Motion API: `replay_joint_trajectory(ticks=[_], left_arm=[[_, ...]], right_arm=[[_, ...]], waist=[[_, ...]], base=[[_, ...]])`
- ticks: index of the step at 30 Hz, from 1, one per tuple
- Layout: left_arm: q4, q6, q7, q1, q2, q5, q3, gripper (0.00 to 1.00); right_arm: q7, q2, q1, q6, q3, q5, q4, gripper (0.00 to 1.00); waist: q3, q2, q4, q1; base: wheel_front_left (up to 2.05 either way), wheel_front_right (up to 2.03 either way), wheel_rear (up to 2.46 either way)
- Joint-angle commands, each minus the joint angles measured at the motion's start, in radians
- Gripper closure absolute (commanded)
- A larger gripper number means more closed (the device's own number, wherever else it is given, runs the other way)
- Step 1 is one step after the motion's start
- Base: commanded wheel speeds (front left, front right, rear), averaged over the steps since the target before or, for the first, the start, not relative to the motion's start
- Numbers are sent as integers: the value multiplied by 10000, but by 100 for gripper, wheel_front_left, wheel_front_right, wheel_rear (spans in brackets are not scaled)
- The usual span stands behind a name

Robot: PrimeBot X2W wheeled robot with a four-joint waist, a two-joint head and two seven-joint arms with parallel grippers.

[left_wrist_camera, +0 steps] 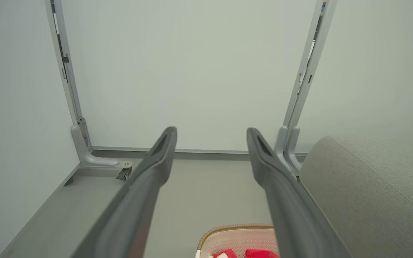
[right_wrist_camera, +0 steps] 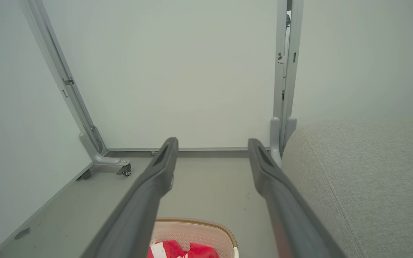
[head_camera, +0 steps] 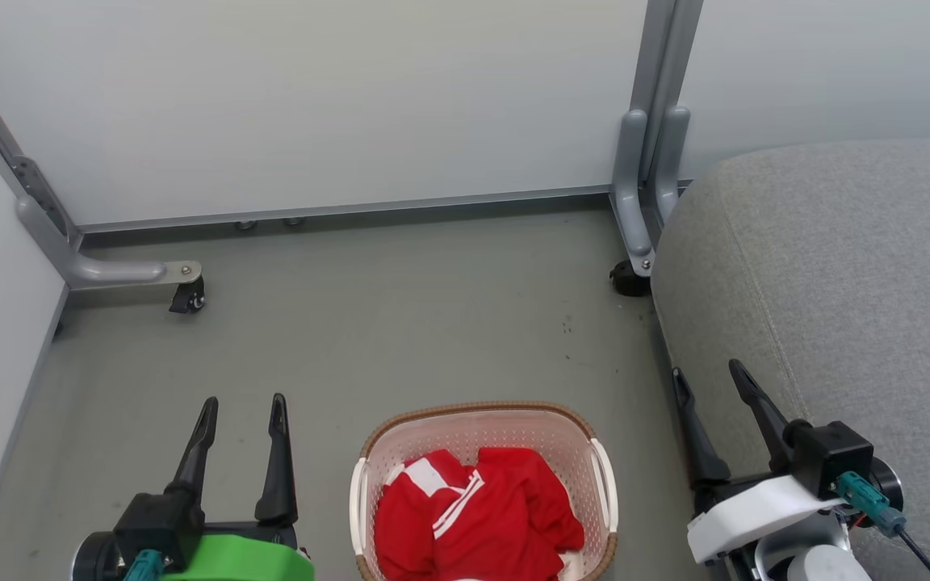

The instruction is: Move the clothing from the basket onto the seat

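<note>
**Both claws wide open and empty, laundry not touched yet**

Left gripper (head_camera: 243, 399) and right gripper (head_camera: 706, 369) sit on either side of the basket (head_camera: 481, 407), which is on the floor (head_camera: 400, 323) near the robot. The red clothing (head_camera: 481, 516) is bunched up inside, none on the seat (head_camera: 836, 266) at right. My worry: the pieces look tangled, so a pinch could catch one fold, drag the light basket or drop something.

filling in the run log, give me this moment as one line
stage: not started | clothing: in basket on floor | seat: right of basket | left gripper: open, empty | right gripper: open, empty
</note>
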Motion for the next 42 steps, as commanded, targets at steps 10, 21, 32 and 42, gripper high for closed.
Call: replay_joint_trajectory(ticks=[10, 21, 32, 42], left_arm=[[-62, 41, -259, 187, 74, 566, -119, 0], [-110, -202, -425, 248, 78, 874, -193, 0], [135, -246, -414, 253, 78, 733, -158, 0], [179, -411, -414, 243, 77, 920, -238, 0]], right_arm=[[-274, -61, 148, 3, 56, -989, -281, 0], [-439, -66, 210, 2, 91, -1673, -333, 0], [-434, -64, 225, 2, -87, -1651, -354, 0], [-434, -64, 240, 2, -148, -1539, -295, 0]], waist=[[-44, 0, 42, 0], [-56, 0, 70, 0], [-85, 0, 49, 0], [-59, 0, 27, 0]], base=[[0, 0, 0], [0, 0, 0], [0, 0, 0], [0, 0, 0]])
